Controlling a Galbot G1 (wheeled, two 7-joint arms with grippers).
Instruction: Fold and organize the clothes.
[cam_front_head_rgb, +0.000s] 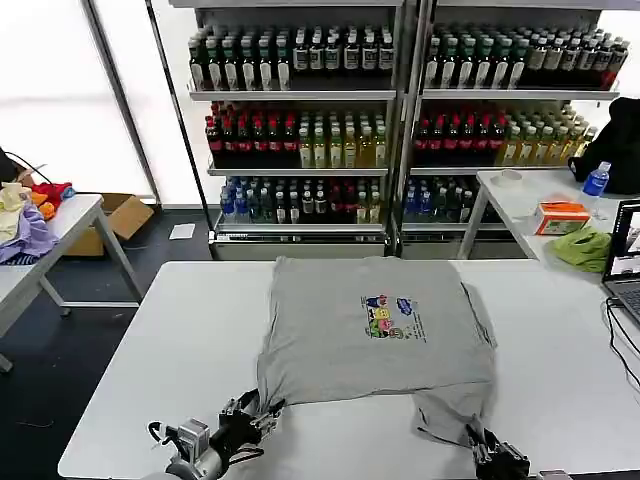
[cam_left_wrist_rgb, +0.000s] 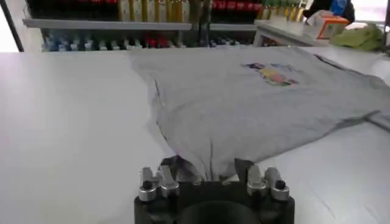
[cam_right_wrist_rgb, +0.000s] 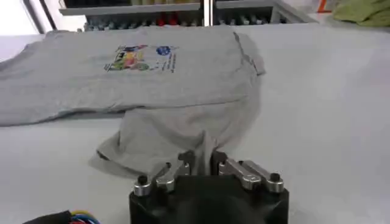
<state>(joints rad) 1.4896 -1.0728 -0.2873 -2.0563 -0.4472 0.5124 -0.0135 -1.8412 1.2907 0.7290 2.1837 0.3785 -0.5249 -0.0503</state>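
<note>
- On a white tabletop (cam_front_head_rgb: 180, 330) in front of shelves of bottled drinks (cam_front_head_rgb: 300, 120), a light grey T-shirt (cam_front_head_rgb: 370, 330) lies spread out, its small multicoloured chest print (cam_front_head_rgb: 388, 317) facing up.
- The shirt's near edge is bunched, with a loose flap of fabric trailing toward the robot on its right side.
- The left gripper (cam_front_head_rgb: 243, 422) sits at the near left corner of the shirt; in the left wrist view its jaws are narrowed around a pinch of grey fabric.
- The right gripper (cam_front_head_rgb: 490, 452) sits at the trailing flap; its jaws are closed tight on a fold of cloth.
- The step in hand looks like smoothing the shirt out: both near corners are gripped.
- The next move likely calls for pulling both corners slightly toward the robot to smooth the shirt, then letting go.
</note>
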